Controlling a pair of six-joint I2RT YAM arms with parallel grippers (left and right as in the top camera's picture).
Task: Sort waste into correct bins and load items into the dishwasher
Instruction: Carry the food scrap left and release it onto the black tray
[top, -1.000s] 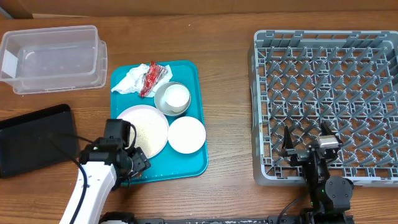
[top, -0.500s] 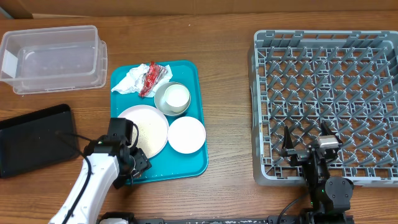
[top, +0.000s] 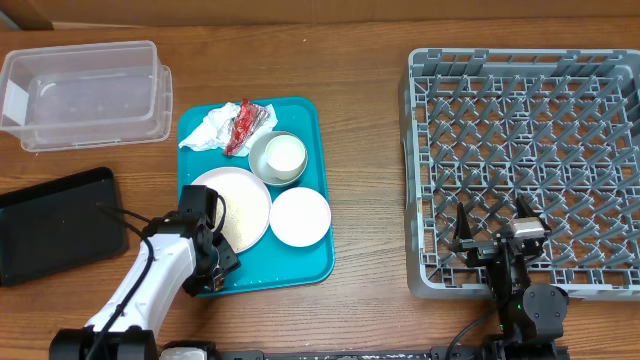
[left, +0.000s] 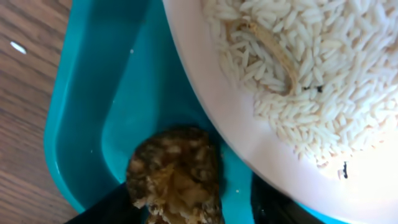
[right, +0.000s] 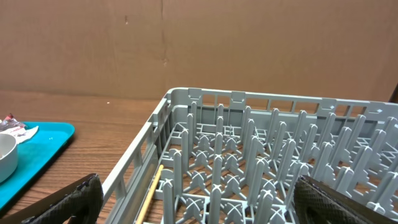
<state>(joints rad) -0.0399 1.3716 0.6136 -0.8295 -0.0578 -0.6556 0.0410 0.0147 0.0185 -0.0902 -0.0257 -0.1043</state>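
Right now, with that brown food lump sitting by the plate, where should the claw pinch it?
Pinch its middle, from straight above. The brown lump is a low, crumbly mound flat on the teal tray, tight beside the plate rim, so coming sideways would likely hit the plate.

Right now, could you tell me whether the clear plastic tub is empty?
Empty: nothing lies inside the clear tub; the napkin and red wrapper lie on the teal tray.

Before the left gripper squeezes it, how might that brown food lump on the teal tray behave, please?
The brown food lump looks flaky and cracked, so it probably crumbles under pressure. Irregular in shape, it seems unlikely to roll on the teal tray.
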